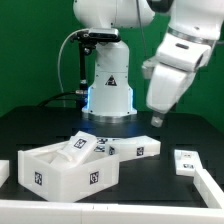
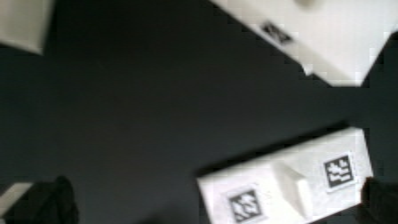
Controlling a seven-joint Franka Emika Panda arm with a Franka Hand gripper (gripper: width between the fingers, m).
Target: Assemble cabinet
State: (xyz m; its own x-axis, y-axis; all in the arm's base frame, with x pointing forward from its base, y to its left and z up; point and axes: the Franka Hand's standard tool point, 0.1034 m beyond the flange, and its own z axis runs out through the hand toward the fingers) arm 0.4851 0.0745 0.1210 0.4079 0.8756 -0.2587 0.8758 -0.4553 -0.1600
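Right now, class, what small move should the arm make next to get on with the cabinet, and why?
Probably lower straight down: the gripper hangs open and empty, and a tagged white block lies on the table below it, outside the cabinet box.

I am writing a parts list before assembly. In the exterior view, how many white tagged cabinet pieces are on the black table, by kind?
Large open white plastic box: 1
Smaller white tagged plastic pieces: 3, one by the box, one in the middle, one at the exterior view's right
Total: 4
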